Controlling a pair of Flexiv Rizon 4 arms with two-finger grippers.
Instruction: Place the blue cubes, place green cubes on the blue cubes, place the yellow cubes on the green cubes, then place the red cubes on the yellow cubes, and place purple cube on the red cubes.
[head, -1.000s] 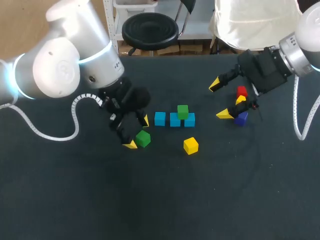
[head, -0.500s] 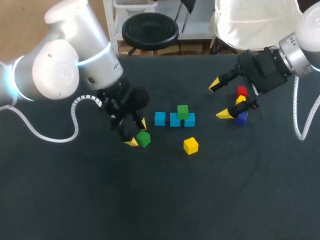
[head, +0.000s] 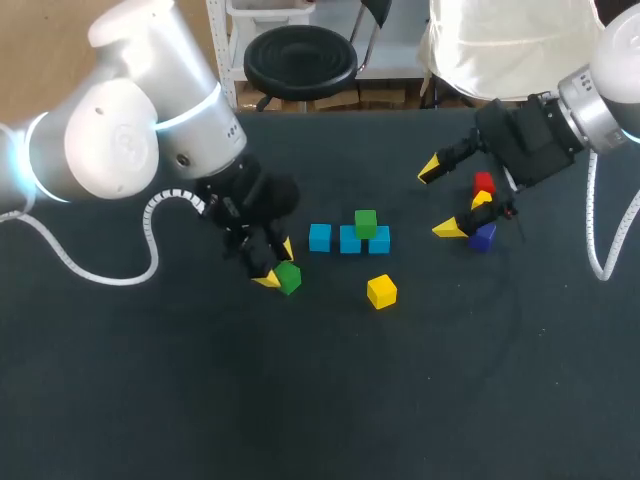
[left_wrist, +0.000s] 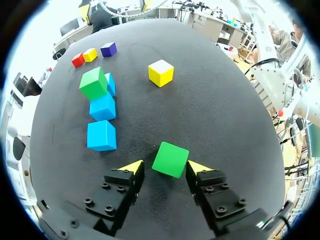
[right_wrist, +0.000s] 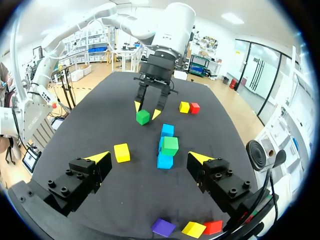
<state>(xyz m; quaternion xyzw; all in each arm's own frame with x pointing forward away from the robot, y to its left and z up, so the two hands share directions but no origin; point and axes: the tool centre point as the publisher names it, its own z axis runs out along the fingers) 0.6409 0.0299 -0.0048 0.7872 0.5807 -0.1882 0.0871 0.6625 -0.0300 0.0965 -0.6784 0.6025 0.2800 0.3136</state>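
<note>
straddling loose green cube (left_wrist: 170, 159), left gripper (left_wrist: 164, 166) fingers part open, not clamped; right gripper (head: 438, 200) wide open, holding nothing, toward table's (head: 330, 400) far right corner.

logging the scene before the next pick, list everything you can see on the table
blue cubes: three, blue, in a row mid-table
stacked green cube: one, green, on top of the blue row
loose green cube: one, green, on the table between the left tool's fingers
yellow cube: one, yellow, alone beside the blue row
red cube: one, red, near the right tool
small yellow cube: one, yellow, next to the red cube
purple cube: one, purple, past the small yellow cube
table: one, black
left tool: one, yellow tips, open
right tool: one, yellow tips, open wide
</note>
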